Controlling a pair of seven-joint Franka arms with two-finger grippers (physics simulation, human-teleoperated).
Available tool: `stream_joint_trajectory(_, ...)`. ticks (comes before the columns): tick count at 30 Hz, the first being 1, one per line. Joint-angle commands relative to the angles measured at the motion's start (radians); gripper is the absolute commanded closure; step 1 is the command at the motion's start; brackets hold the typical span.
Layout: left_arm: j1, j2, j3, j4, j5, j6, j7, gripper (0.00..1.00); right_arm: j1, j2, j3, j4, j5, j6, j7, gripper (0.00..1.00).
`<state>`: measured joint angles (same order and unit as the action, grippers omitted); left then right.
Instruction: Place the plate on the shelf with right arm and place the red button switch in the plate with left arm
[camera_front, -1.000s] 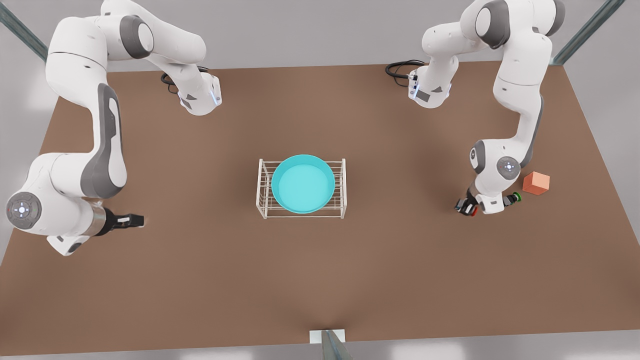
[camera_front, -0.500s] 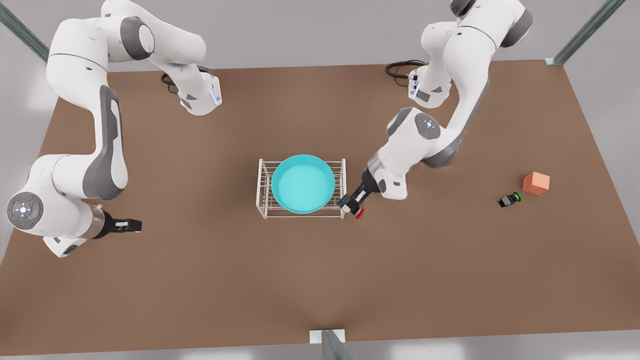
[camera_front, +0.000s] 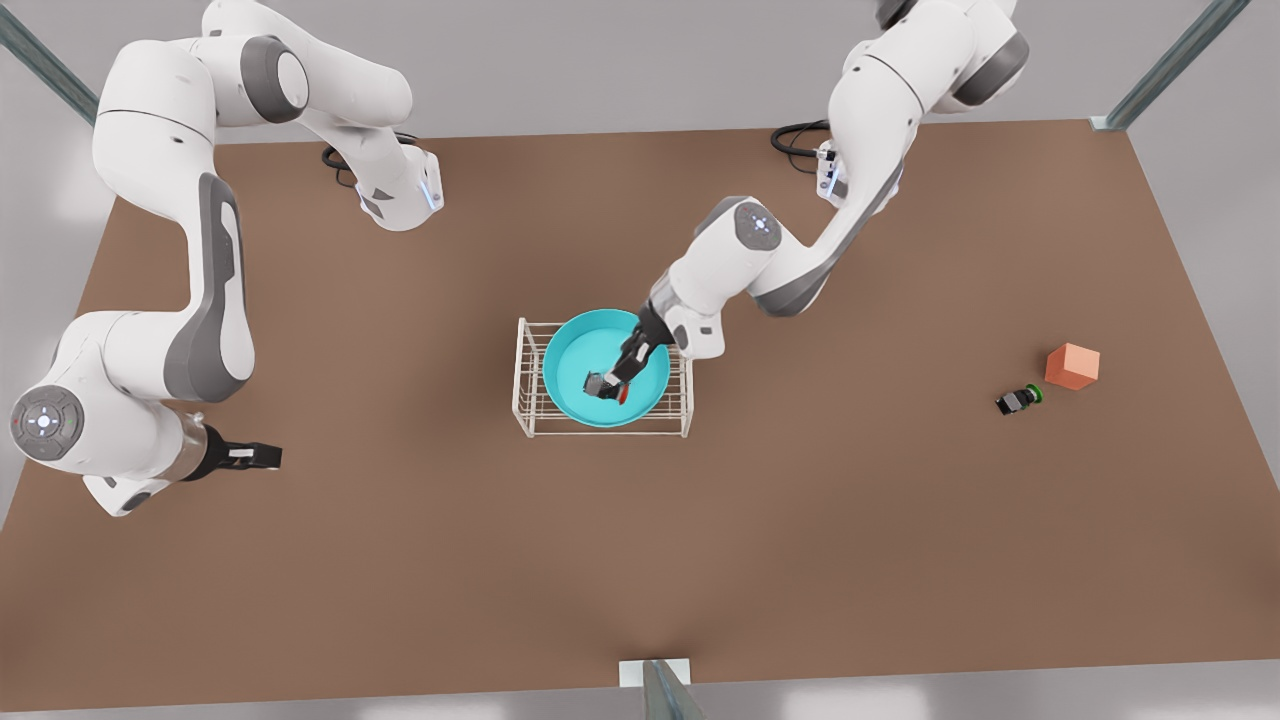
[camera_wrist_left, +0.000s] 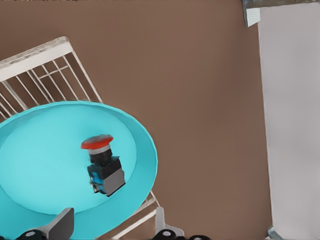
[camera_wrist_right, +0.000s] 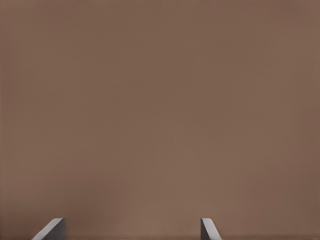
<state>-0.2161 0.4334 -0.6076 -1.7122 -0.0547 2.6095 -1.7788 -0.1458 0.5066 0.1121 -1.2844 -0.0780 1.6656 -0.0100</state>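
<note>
The turquoise plate (camera_front: 572, 352) (camera_wrist_left: 40, 145) rests on top of the white wire shelf (camera_front: 522, 385) (camera_wrist_left: 42, 55) at the table's middle. The red button switch (camera_front: 610, 389) (camera_wrist_left: 102, 167) sits inside the plate, red cap to one side, just beyond my left gripper's fingertips. My left gripper (camera_front: 615, 378) (camera_wrist_left: 112, 222) hangs over the plate, open, with its fingers (camera_wrist_left: 61, 224) standing apart from the switch. At the front view's left my right gripper (camera_front: 262, 457) (camera_wrist_right: 130, 227) waits low over bare table, open with nothing between its fingers.
A green-capped switch (camera_front: 1020, 400) and an orange cube (camera_front: 1072, 365) lie at the front view's right. Both arm bases stand at the table's (camera_front: 400, 560) far edge with black cables. A metal post foot (camera_front: 655, 675) sits at the near edge.
The left arm swung from beside the green-capped switch and the cube across to the shelf, carrying the red button switch over the plate; its fingers now stand apart. The right arm barely moved.
</note>
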Motion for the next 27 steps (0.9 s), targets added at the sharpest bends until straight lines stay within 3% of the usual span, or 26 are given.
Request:
stream_joint_trajectory(1,0.041,-0.047,0.0,0.003,0.033,-0.153,-0.109,0.0,0.0,0.003,0.001,0.0,0.01,0.0,0.028,0.0)
stream_joint_trajectory(3,0.222,-0.151,0.003,0.048,0.035,-0.607,0.54,0.0,0.0,0.003,0.001,0.0,0.035,-0.001,0.028,0.0)
stream_joint_trajectory(6,0.437,-0.151,0.009,0.155,0.11,-0.885,1.234,0.0,0.0,0.003,0.001,0.0,0.035,-0.001,0.03,0.0)
stream_joint_trajectory(8,0.521,-0.131,0.02,0.232,0.199,-0.999,1.285,0.0,0.0,0.003,0.001,0.002,0.034,-0.001,0.041,0.0)
stream_joint_trajectory(9,0.538,-0.124,0.034,0.255,0.196,-1.0,1.355,0.0,0.0,0.003,0.001,0.005,0.034,-0.007,0.042,0.0)
stream_joint_trajectory(10,0.286,-0.119,0.385,0.304,0.147,-0.999,1.602,0.0,0.0,0.0,-0.005,0.022,0.034,-0.013,0.042,0.0)
stream_joint_trajectory(11,0.225,-0.134,0.494,0.295,0.087,-1.006,1.708,0.0,-0.003,0.0,-0.009,0.048,0.035,-0.018,0.042,0.0)
stream_joint_trajectory(12,0.208,-0.197,0.528,0.193,0.027,-0.943,1.754,0.0,-0.006,0.0,-0.011,0.048,0.034,-0.018,0.042,0.0)
stream_joint_trajectory(13,0.211,-0.291,0.528,0.026,0.027,-0.818,1.756,0.0,-0.006,0.001,-0.012,0.048,0.034,-0.017,0.041,0.0)
stream_joint_trajectory(16,0.208,-0.252,0.522,0.109,0.055,-0.845,1.754,0.0,-0.003,0.004,-0.008,0.048,0.034,-0.015,0.056,0.0)
stream_joint_trajectory(27,0.225,-0.229,0.522,0.135,0.042,-0.849,1.75,0.0,0.0,0.01,-0.002,0.045,0.03,-0.072,0.081,0.0)
